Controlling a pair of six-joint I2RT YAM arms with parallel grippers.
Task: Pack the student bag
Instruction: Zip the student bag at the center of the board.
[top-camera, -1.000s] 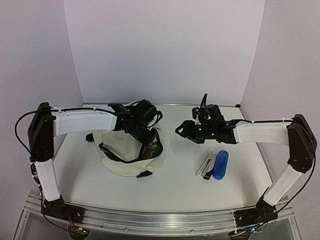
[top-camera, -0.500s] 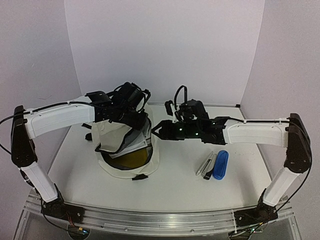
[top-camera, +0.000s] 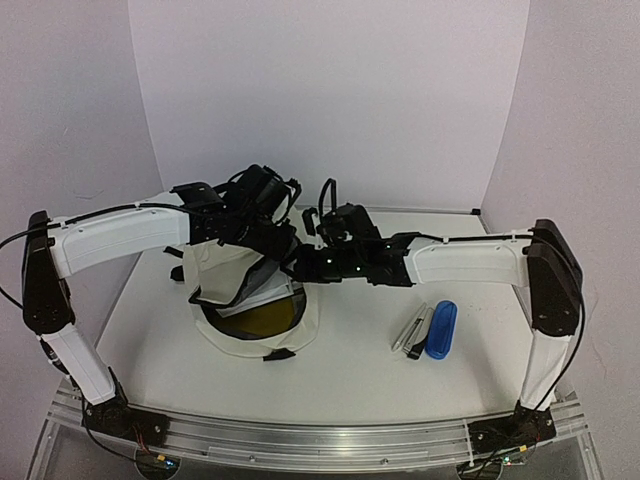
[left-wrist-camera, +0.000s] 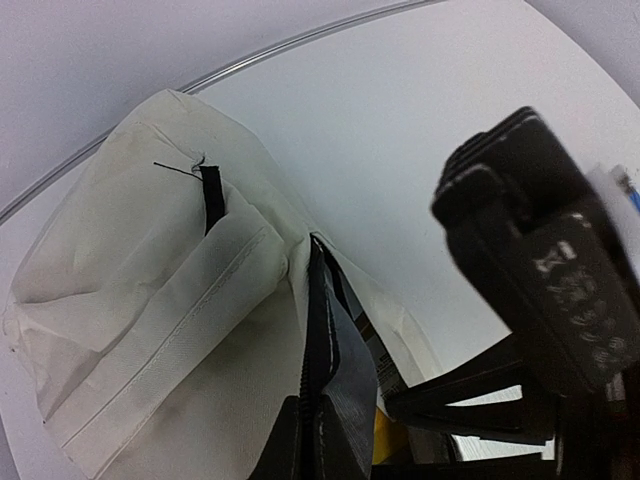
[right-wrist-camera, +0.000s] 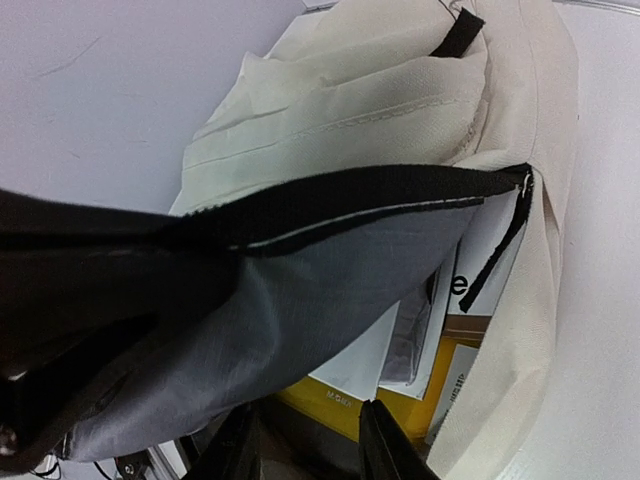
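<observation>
Top external view showed the left claw (top-camera: 278, 243) clamped shut on the black zipper edge of the large cream fabric student bag (top-camera: 232, 345), which hung directly under that claw with its base resting on the white table (top-camera: 350, 375). The pinched flap seemed to be lifted so that the mouth gaped toward the camera. Below the claw, inside the mouth, lay a yellow flat book (top-camera: 262, 319) and some white papers. Just to the right of the left claw, the right claw (top-camera: 300, 267) had reached the lip of the bag. Its wrist camera showed the jaws standing somewhat apart with nothing between them, poised over the yellow book and beneath the grey lining, probably to take the opposite edge or spread the opening wider. Well to the right of that claw, and nearer the arm bases, lay a few slim grey pens (top-camera: 412, 331), and touching them a blue oblong pencil case (top-camera: 441, 330), apparently waiting to be packed. A second before, the bag sat slumped and low and the right claw hovered apart from it. Since then the left arm had hoisted the flap and the right had travelled leftward to the opening, while the pens and case had not shifted.
</observation>
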